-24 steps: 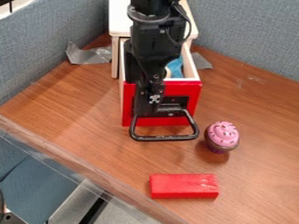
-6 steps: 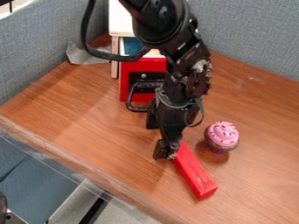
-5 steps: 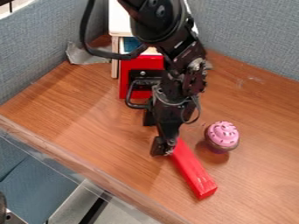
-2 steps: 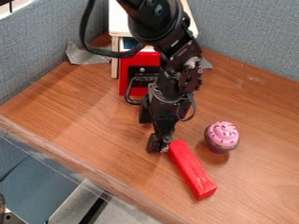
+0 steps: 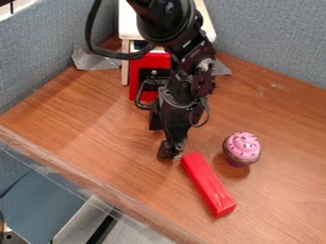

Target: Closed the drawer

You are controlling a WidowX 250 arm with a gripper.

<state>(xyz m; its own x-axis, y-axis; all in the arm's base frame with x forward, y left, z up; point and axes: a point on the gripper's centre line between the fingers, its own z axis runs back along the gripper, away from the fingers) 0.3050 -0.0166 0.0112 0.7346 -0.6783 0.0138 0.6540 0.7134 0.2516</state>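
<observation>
The gripper (image 5: 161, 137) hangs low over the table in front of the drawer, its two fingers spread apart, one nearer the drawer and one nearer the red block. Behind it is the drawer's red front (image 5: 144, 61), with a black loop handle (image 5: 138, 98) partly covered by the arm. A narrow opening with a dark blue interior shows above that front, so the drawer stands slightly out of the pale wooden cabinet (image 5: 130, 24). The arm hides the drawer's right side.
A long red block (image 5: 208, 185) lies slanted just below and right of the gripper. The pink-topped cupcake (image 5: 242, 148) stands right of it. Grey tape (image 5: 96, 59) sticks by the cabinet's left, grey-blue panels (image 5: 267, 38) rise behind, and the table's edge (image 5: 76, 177) runs lower left.
The drawer has slid back toward the cabinet, narrowing its opening. The arm swung down to the front, then shifted back and slightly left. The red block turned from level to slanted.
</observation>
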